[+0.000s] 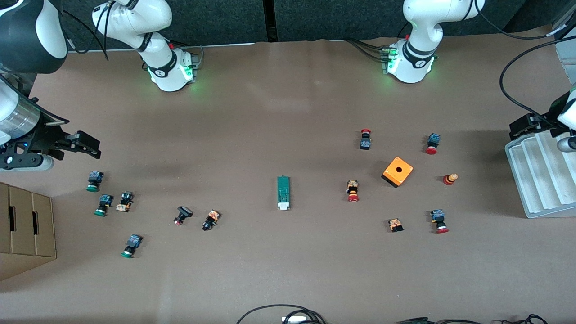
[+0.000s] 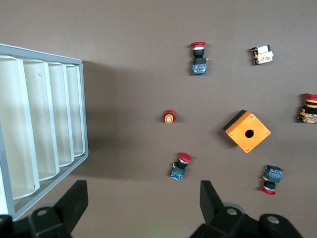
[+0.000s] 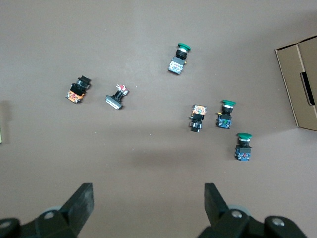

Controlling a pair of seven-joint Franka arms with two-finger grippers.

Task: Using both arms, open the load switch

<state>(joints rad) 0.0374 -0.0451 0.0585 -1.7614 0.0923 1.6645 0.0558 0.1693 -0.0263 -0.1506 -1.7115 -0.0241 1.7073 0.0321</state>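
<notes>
The load switch (image 1: 283,192), a slim dark-green block with a white end piece, lies flat near the middle of the table, its white end toward the front camera. No gripper touches it. My right gripper (image 1: 85,146) hangs open over the right arm's end of the table, above the green-capped buttons. In the right wrist view the right gripper (image 3: 148,201) has only bare table between its fingers. My left gripper (image 1: 524,127) hangs open over the left arm's end, by the white tray. In the left wrist view the left gripper (image 2: 143,203) holds nothing.
An orange cube box (image 1: 398,171) and several red push buttons (image 1: 353,191) lie toward the left arm's end. Green-capped buttons (image 1: 103,204) lie toward the right arm's end. A cardboard box (image 1: 27,225) and a white ribbed tray (image 1: 540,180) stand at the table's two ends.
</notes>
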